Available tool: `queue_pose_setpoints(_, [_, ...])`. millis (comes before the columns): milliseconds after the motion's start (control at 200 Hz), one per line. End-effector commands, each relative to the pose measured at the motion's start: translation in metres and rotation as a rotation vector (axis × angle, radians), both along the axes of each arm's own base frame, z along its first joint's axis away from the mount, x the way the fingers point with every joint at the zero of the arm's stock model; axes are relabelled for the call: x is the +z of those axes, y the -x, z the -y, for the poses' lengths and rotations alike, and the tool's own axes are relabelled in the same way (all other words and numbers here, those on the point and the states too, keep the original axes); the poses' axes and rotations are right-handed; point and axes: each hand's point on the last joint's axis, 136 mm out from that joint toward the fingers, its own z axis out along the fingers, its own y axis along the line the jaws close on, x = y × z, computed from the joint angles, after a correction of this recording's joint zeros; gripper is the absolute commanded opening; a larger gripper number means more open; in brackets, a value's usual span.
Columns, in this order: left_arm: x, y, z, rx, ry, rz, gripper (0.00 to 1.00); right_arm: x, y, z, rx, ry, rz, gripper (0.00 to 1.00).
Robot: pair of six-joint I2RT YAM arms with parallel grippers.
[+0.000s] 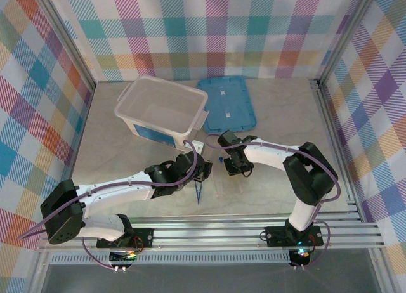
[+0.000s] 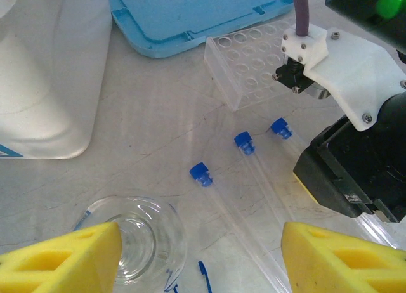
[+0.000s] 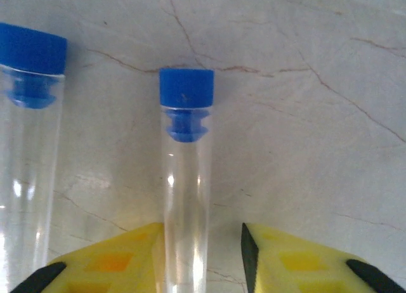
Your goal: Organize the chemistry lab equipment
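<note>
Tubes point(image 2: 244, 143), three, blue-capped: flat on table point(image 2: 158, 115) near rack point(image 2: 254, 58). Right gripper point(image 3: 200, 226): jaws straddling one, not clamped. Left gripper point(image 2: 202, 242): jaws apart above beaker point(image 2: 136, 239).

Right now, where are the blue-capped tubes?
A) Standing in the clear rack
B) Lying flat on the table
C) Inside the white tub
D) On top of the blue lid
B: in the left wrist view all three blue-capped tubes lie on their sides on the table, just in front of the clear rack, and the rack's holes that are in view are empty.
</note>
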Motion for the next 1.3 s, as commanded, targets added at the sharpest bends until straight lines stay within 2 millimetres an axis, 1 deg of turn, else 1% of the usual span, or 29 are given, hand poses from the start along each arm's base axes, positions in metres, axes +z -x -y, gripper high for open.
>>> queue_pose_setpoints(0, [-0.002,0.004,-0.004,0.008,0.000,-0.008,0.68,-0.003,0.001,-0.003,0.018,0.012,-0.027,0.37])
queue_pose_setpoints(40, [-0.003,0.004,-0.003,0.006,-0.002,-0.009,0.68,-0.004,0.001,-0.003,0.016,0.014,-0.028,0.36])
queue_pose_setpoints(105, [-0.003,0.004,-0.004,0.008,-0.003,-0.010,0.68,-0.006,0.001,-0.002,0.016,0.021,-0.032,0.29])
queue_pose_setpoints(160, [-0.004,0.004,-0.003,0.006,-0.004,-0.012,0.68,-0.008,0.001,-0.001,0.013,0.033,-0.040,0.25])
queue_pose_setpoints(340, [-0.005,0.004,0.001,-0.004,-0.004,-0.020,0.68,-0.011,0.003,0.000,0.006,0.044,-0.056,0.18])
queue_pose_setpoints(425, [-0.003,0.003,0.003,-0.010,-0.003,-0.019,0.69,-0.009,0.004,0.001,0.001,0.041,-0.054,0.13])
queue_pose_setpoints(525, [0.001,0.002,0.008,-0.022,0.007,-0.015,0.69,-0.001,0.004,0.002,-0.008,0.033,-0.039,0.13])
queue_pose_setpoints(600, [0.005,0.001,0.011,-0.031,0.010,-0.011,0.69,0.012,0.003,0.001,-0.014,0.012,-0.017,0.13])
queue_pose_setpoints(725, [0.012,-0.001,0.016,-0.040,0.023,-0.003,0.69,0.042,-0.001,0.001,-0.033,-0.034,0.047,0.13])
queue_pose_setpoints(875, [0.022,-0.005,0.024,-0.056,0.074,-0.012,0.69,0.070,-0.011,0.003,-0.090,-0.097,0.108,0.11])
queue_pose_setpoints(955, [0.027,-0.007,0.027,-0.063,0.095,-0.024,0.69,0.088,-0.019,0.006,-0.133,-0.137,0.158,0.11])
queue_pose_setpoints(1065, [0.033,-0.010,0.034,-0.085,0.141,-0.048,0.69,0.113,-0.036,0.011,-0.221,-0.235,0.222,0.11])
queue_pose_setpoints(1200, [0.032,-0.011,0.047,-0.131,0.204,-0.104,0.68,0.145,-0.057,0.015,-0.311,-0.353,0.302,0.11])
queue_pose_setpoints(1295, [0.030,-0.010,0.057,-0.160,0.238,-0.130,0.65,0.164,-0.068,0.011,-0.338,-0.400,0.351,0.10])
